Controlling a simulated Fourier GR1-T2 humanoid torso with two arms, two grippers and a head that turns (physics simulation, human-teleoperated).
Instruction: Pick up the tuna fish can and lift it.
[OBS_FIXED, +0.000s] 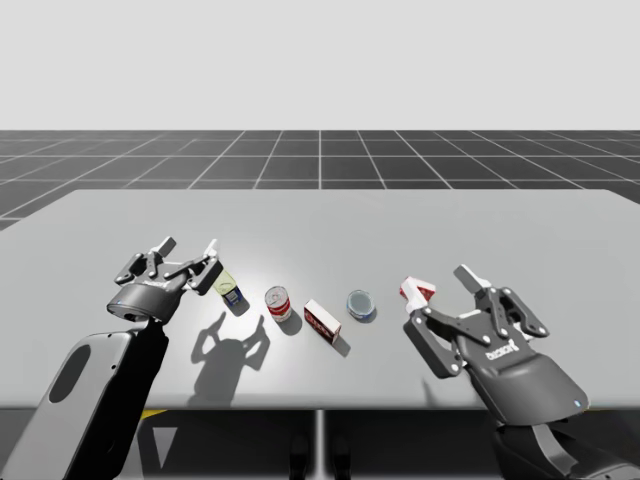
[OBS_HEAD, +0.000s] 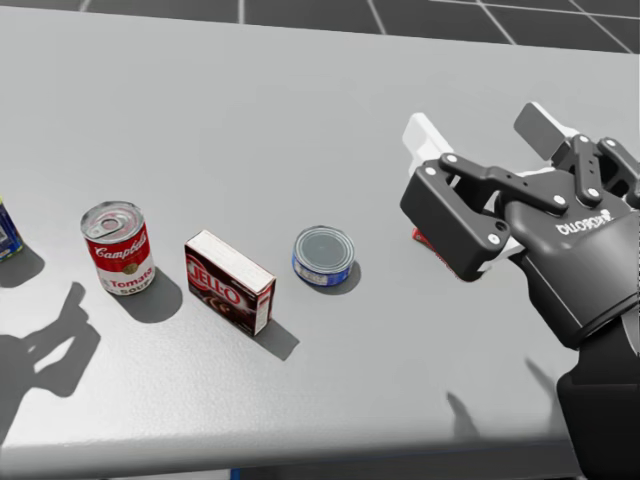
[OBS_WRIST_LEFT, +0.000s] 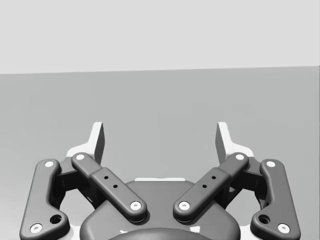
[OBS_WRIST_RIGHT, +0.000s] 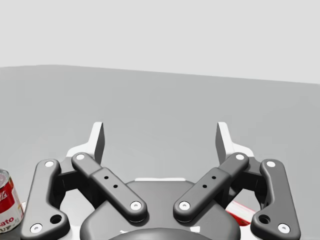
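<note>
Currently the low round blue-sided metal tuna can (OBS_HEAD: 324, 256) stands upright mid-frame on the grey desk (OBS_HEAD: 300, 120), left of my wide, empty right jaws. My left jaws, equally wide, hang farther off toward the frame's left, so the right pair is nearer.

Simulator scene: grey table (OBS_FIXED: 330, 225), grid floor (OBS_FIXED: 320, 158)

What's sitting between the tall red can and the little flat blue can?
A dark red box, between the red can and the flat blue can, in the head view.
</note>
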